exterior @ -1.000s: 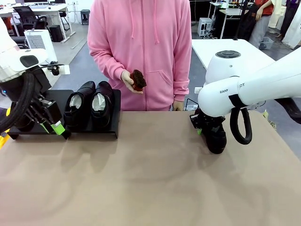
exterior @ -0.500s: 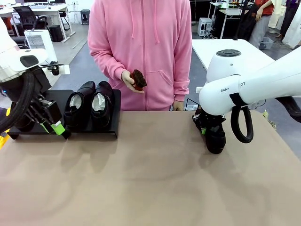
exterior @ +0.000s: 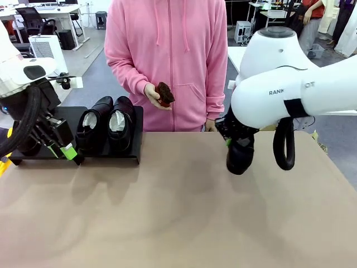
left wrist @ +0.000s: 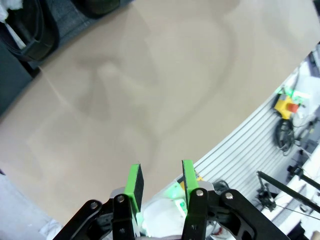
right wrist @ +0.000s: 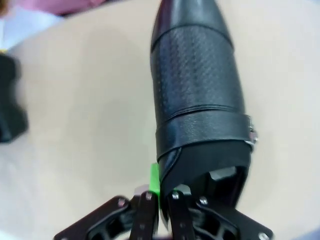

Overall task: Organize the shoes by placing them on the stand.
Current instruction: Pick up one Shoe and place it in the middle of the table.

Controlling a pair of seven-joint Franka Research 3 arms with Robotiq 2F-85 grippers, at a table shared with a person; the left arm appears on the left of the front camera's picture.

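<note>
On the stand point(exterior: 131, 146), three shoes point(exterior: 106, 129) were set, a fourth shoe point(exterior: 241, 156) was gripped by the right end effector point(right wrist: 159, 192), and the left end effector point(left wrist: 160, 185) was held open.

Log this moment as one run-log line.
right gripper: shut on glossy black leather shoe, lifted | left gripper: open, empty | low matte-black stand: three shoes

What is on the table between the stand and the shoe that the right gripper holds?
In the front view, only bare tan table lies between the stand and the shoe held by the right gripper.
</note>
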